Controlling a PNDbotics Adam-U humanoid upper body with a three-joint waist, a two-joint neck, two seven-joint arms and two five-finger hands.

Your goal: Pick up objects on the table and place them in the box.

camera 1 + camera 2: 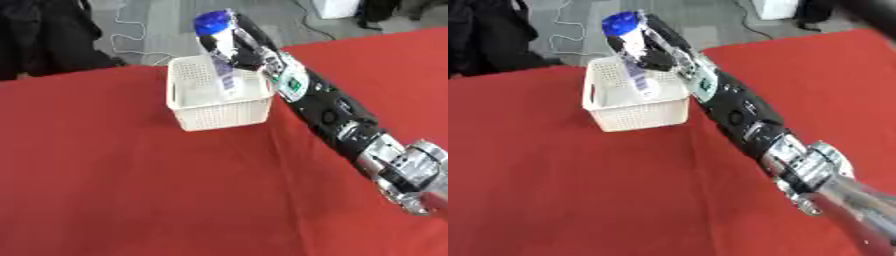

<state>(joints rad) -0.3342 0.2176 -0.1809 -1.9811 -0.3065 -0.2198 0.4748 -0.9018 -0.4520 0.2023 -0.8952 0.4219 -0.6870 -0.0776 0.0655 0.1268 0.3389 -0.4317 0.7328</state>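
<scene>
Bottle held over the white basket

Fingers (236, 47) of the right hand (249, 50) are curling around a clear bottle (223, 60), gripping it about its upper half, just beneath a blue cap (211, 22) that is sticking up above them. Below the fingers, the bottle's lower end is hanging down inside the white basket (219, 117), right of the middle, toward the front wall; whether it is touching the basket floor cannot be told. A label with purple print is showing on the bottle's side, just under the grip. The bottle is tilting slightly, cap leaning toward the far left.

Behind the fingers, the black forearm is stretching back across the red tablecloth (114, 190) to the lower right corner, where the silver joints are showing. The basket is sitting on the cloth directly beneath the hand, close to the table's far edge, its perforated walls facing the camera. Apart from the bottle's lower end, its inside is looking bare. Beyond the fingers, grey floor and a white cable (131, 30) are lying past the table.
</scene>
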